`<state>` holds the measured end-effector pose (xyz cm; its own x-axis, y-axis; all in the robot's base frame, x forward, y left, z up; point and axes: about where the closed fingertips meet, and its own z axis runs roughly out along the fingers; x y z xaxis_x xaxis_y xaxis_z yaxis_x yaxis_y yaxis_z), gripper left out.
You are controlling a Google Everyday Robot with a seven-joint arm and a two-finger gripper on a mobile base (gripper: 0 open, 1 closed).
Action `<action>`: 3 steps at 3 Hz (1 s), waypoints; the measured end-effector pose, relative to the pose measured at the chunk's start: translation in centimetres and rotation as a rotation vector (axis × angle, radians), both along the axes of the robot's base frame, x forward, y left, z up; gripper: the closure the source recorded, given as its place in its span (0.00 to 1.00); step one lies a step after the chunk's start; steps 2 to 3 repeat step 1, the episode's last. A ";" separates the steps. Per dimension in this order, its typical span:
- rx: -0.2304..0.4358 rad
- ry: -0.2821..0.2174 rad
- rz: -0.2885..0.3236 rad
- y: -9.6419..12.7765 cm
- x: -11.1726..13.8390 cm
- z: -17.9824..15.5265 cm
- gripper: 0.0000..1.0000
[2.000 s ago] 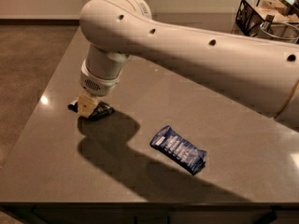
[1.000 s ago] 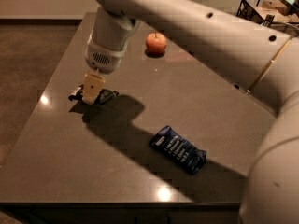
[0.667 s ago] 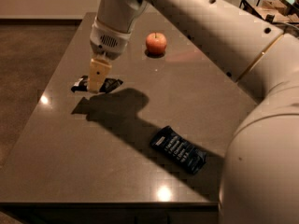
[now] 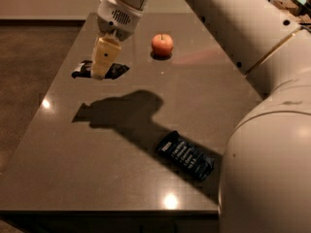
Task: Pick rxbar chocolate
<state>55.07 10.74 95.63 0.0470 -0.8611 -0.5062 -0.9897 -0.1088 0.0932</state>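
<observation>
Gripper point(image 4: 100, 74) above worktop point(image 4: 63, 169) far-left; jaws pinching rxbar chocolate point(image 4: 118, 71) mid-length, likely for balance; shadow detached, probably lifted.

Since 2.0 s ago we log: gripper point(image 4: 100, 74) risen off the table point(image 4: 68, 174) toward the far edge, rxbar chocolate point(image 4: 118, 70) lifted with it, clamped between the fingers. Arm swung aside; apple point(image 4: 162, 44) now uncovered.

Cream gripper point(image 4: 100, 72), upper left over the grey-brown table point(image 4: 73, 174), pinching the black rxbar point(image 4: 116, 71); red apple point(image 4: 162, 44) behind; dark-blue bar point(image 4: 184, 155), rows of white lettering.
</observation>
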 end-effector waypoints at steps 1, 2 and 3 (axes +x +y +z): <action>0.018 -0.013 -0.010 0.7 0.5 0.0 1.00; 0.018 -0.013 -0.010 0.7 0.5 0.0 1.00; 0.018 -0.013 -0.010 0.7 0.5 0.0 1.00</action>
